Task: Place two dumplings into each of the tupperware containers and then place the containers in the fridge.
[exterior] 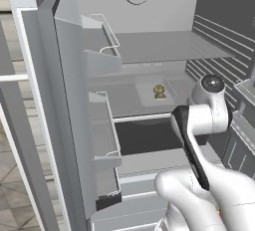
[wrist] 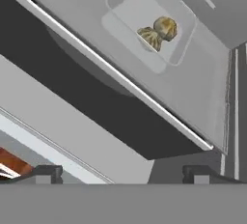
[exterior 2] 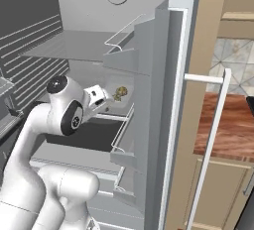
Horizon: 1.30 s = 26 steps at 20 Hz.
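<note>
Fridge shelf (exterior: pixel 129 106): container (wrist: pixel 144 25) with dumplings (wrist: pixel 159 32).

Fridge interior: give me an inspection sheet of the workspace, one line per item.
Surface: pale grey fridge shelf, with another shelf above it.
Job's things: pale tupperware container sits flat on the middle shelf; two dumplings lie inside it, touching each other.
Clutter: nothing seen.
Gripper: gripper open, holding nothing, clear of the container and outside the shelf edge.
Cables: nothing seen.
Surroundings: fridge stands open with wire door racks; wooden cabinets and a reddish-brown counter to the right.
</note>
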### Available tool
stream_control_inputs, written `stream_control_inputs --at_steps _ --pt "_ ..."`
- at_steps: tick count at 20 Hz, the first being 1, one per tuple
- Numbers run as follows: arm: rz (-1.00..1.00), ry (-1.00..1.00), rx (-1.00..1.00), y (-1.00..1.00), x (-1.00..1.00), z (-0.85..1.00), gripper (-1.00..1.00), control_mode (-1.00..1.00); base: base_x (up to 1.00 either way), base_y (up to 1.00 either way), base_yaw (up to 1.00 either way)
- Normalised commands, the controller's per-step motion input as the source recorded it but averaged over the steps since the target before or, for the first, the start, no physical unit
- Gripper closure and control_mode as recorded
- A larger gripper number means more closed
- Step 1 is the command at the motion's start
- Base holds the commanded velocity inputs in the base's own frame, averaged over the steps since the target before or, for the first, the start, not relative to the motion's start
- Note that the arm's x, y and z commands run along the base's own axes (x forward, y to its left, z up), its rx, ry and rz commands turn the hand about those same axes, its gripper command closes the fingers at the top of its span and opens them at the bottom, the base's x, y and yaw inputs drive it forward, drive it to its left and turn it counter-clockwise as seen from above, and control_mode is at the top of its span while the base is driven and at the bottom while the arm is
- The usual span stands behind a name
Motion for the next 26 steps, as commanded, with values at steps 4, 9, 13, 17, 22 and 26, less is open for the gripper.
stream_control_inputs --at_steps 4,9,13,17,22,26 --pt "-0.36 0.04 0.36 0.00 -0.76 0.44 -1.00 -1.00 0.00 0.00 0.00" --pt "-0.41 0.01 0.27 0.05 -0.59 0.37 -1.00 -1.00 0.00 0.00 0.00" --pt "-0.36 0.00 0.29 0.06 -0.53 0.30 -1.00 -1.00 0.00 0.00 0.00" --pt "-0.23 0.00 0.27 0.32 -0.49 0.25 -1.00 -1.00 0.00 0.00 0.00" --pt "-0.04 0.01 0.01 0.31 -0.07 0.32 -1.00 -1.00 0.00 0.00 0.00" --pt "0.04 0.00 0.00 0.05 -0.22 0.17 -1.00 -1.00 0.00 0.00 0.00"
